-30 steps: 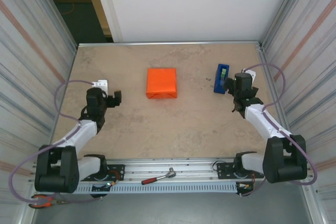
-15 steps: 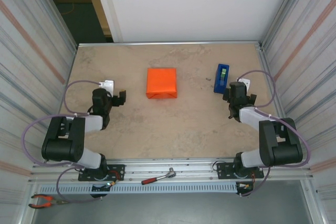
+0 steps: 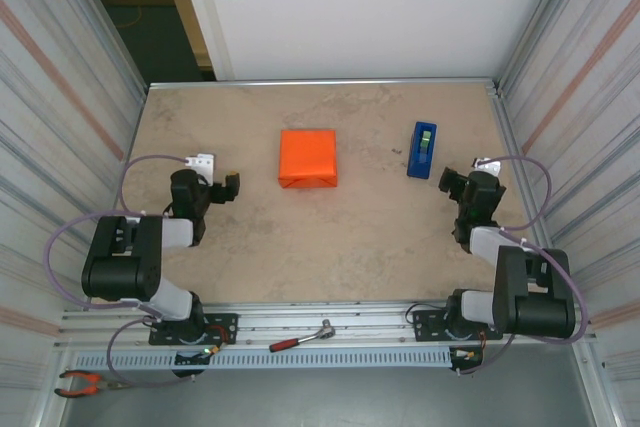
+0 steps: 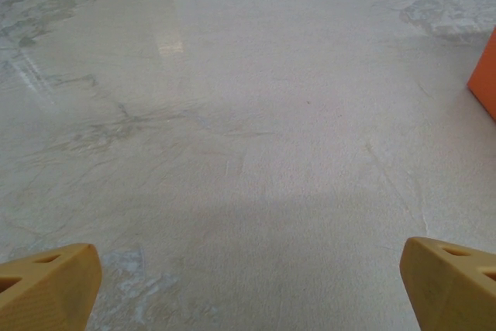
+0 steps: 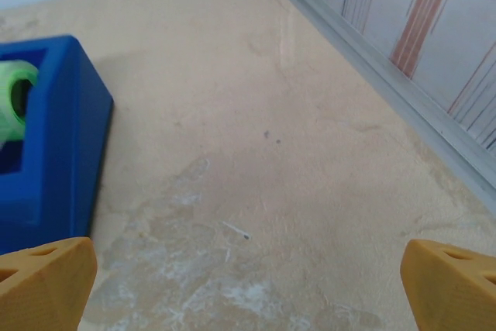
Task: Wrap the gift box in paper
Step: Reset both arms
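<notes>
Both grippers have come down since a second ago, and the right gripper (image 3: 449, 180) has drawn away from the blue tape dispenser (image 3: 423, 149) toward the right wall. On the far half of the beige table (image 3: 350, 237), a little left of the middle, the paper (image 3: 307, 157) lies flat as the orange skin of a box-sized parcel; what it covers is hidden. The parcel is well apart from both grippers. It lies ahead and to the right of the left gripper (image 3: 230, 187), whose wrist view catches its orange edge at the right border. The dispenser stands between the parcel and the right gripper, near the latter. Both grippers stand wide open and empty, with bare table between their yellow fingertips.
</notes>
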You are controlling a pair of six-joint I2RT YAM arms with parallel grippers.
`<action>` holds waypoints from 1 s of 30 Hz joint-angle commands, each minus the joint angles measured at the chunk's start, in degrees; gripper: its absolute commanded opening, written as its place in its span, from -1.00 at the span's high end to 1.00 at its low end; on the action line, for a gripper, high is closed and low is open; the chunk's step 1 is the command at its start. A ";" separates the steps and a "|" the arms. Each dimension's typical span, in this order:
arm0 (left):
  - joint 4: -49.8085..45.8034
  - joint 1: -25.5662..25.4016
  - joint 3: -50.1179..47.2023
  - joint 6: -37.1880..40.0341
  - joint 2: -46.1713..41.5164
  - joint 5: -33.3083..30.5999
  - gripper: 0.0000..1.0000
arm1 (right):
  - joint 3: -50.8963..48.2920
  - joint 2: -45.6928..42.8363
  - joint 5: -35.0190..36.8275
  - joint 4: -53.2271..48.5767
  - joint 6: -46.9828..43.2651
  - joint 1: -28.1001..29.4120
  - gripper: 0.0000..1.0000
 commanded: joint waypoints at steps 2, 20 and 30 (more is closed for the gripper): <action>0.60 0.44 0.99 0.09 0.01 1.18 -0.98 | -1.27 -1.41 -3.94 2.44 -0.10 -0.14 -0.98; 0.29 0.40 1.15 0.12 0.06 1.15 -0.98 | 3.45 15.31 -11.53 12.84 -5.15 3.51 -0.98; 0.64 0.22 0.88 0.20 -0.08 0.83 -0.97 | 3.88 15.36 -13.20 11.91 -4.85 2.77 -0.98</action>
